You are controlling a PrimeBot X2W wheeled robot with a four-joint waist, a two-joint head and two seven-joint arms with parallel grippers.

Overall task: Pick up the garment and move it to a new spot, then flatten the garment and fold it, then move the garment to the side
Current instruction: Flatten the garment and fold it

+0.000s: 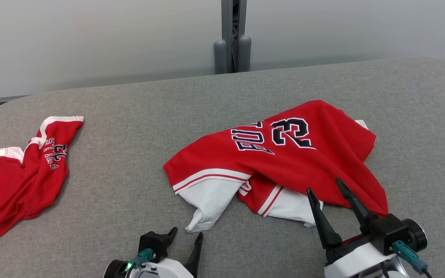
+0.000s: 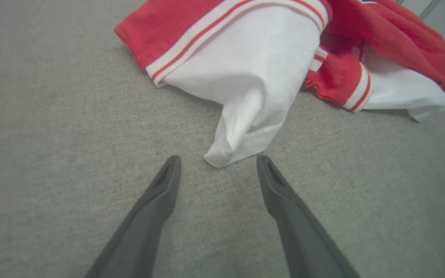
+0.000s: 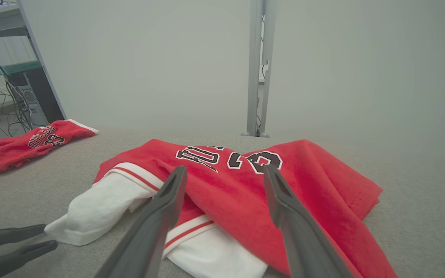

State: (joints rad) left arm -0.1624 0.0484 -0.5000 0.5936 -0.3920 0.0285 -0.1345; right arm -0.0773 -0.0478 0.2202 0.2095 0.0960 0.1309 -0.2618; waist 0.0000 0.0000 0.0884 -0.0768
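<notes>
Garment (image 1: 292,162) lies crumpled, its white sleeve tip (image 2: 216,158) just ahead of the wide-spread left gripper (image 1: 187,232) and its red edge right before the equally wide right gripper (image 1: 323,185), apparently lined up for a two-handed lift.

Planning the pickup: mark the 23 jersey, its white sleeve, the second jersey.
23 jersey (image 1: 323,162): head view, red body.
white sleeve (image 2: 253,77): left wrist view, sleeve middle.
second jersey (image 1: 21,181): head view, red body.
</notes>
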